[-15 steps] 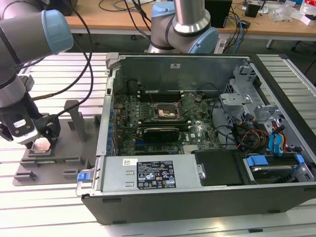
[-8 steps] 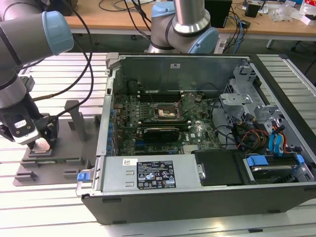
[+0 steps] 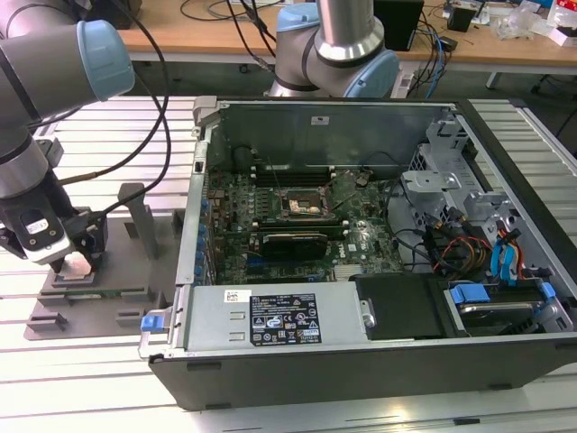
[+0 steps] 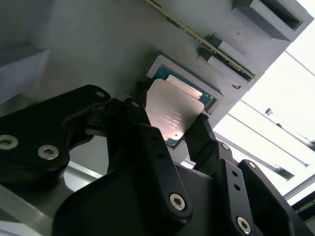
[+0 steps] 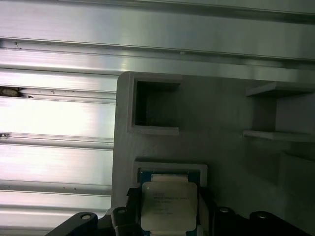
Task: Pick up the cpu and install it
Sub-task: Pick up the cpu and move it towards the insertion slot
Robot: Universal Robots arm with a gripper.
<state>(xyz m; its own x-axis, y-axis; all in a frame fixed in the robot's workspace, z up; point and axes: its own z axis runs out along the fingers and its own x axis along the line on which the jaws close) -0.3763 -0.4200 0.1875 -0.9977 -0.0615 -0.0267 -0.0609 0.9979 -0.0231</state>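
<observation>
The arm's gripper (image 3: 77, 262) hangs low over a grey holder (image 3: 90, 293) that lies on the slatted metal table (image 3: 108, 135), at the exterior view's left and just beside the open computer case (image 3: 315, 122). In both wrist views the cpu (image 4: 172, 110) (image 5: 169, 206) sits at a shallow square recess of that holder (image 4: 98, 49) (image 5: 221, 123), its pale silver top facing up and a thin green rim showing around it. The gripper (image 4: 170, 118) (image 5: 169, 199) has its two black fingers (image 4: 142, 123) down on either side of the chip, drawn in against two opposite edges so that it pinches the cpu (whether the chip has left the floor of its recess cannot be told). A long thin strip (image 4: 206, 42) stands on edge in a slot of the holder near the recess. Inside the case the motherboard (image 3: 361, 239) lies flat, and its dark square socket (image 3: 306, 206) is well apart from the gripper.
</observation>
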